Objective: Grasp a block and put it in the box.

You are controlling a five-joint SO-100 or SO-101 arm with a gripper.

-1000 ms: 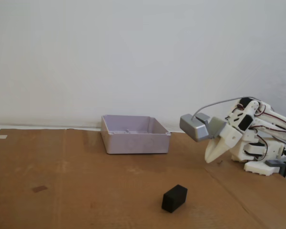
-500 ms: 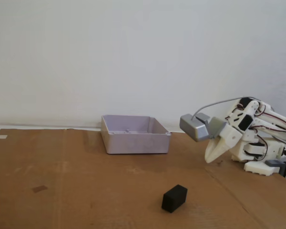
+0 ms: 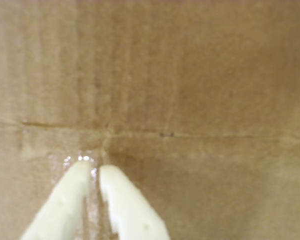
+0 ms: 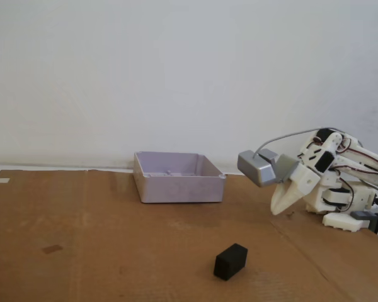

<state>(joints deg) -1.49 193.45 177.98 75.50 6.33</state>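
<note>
A small black block (image 4: 230, 262) lies on the brown cardboard near the front of the fixed view. Behind it and to the left stands the pale lilac box (image 4: 178, 187), with nothing showing inside it. My gripper (image 4: 277, 211) is folded back at the right, well away from both, its white fingers pointing down just above the cardboard. The wrist view shows the gripper (image 3: 94, 169) with its two fingertips nearly touching and nothing between them, over bare cardboard. Neither block nor box appears in the wrist view.
The arm's white base (image 4: 349, 211) sits at the right edge. A silver-grey camera housing (image 4: 258, 167) sticks out from the wrist. Brown cardboard (image 4: 82, 251) covers the table, with a seam (image 3: 200, 135) crossing it under the gripper. A white wall stands behind.
</note>
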